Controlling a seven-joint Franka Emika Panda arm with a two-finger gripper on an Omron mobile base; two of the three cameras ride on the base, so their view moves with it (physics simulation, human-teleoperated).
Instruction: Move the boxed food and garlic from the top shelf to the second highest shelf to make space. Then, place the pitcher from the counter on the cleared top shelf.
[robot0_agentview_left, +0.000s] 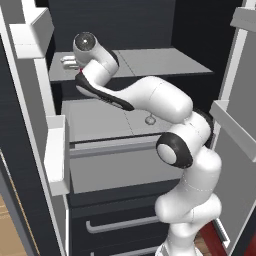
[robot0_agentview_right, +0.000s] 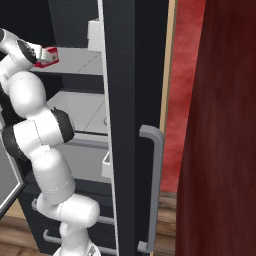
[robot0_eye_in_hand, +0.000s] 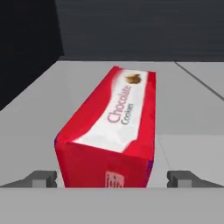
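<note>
Hand view puts the boxed food (robot0_eye_in_hand: 111, 135) right in front of the gripper (robot0_eye_in_hand: 111, 178): a long red carton with a white label reading "Chocolate Cookies", lying flat on the light-grey top shelf (robot0_eye_in_hand: 188, 109) with its near end facing the camera. The two dark fingertips (robot0_eye_in_hand: 41, 177) stand spread wide, one on either side of the carton's near end, and there is a visible gap between each tip and the red sides, so nothing is pinched. The box runs away from the hand toward the dark back wall of the fridge, angled a little to the right. From the left base view, the white arm (robot0_agentview_left: 165, 100) rises from the lower right, bends at its dark elbow and reaches up and left into the open fridge, with the hand at the left end of the top shelf (robot0_agentview_left: 150, 62); a sliver of red shows just beneath the wrist there, though too little to make out more. Below it lies a second grey shelf (robot0_agentview_left: 100, 120), and something small and pale sits on it close under the forearm, too small for me to identify. The right base view shows the boxed food (robot0_agentview_right: 49, 55) as a small red block with a white patch at the hand's end, resting on the top shelf (robot0_agentview_right: 80, 62), with the tall dark fridge door (robot0_agentview_right: 132, 125) and its grey handle (robot0_agentview_right: 155, 185) standing open to the right.
</note>
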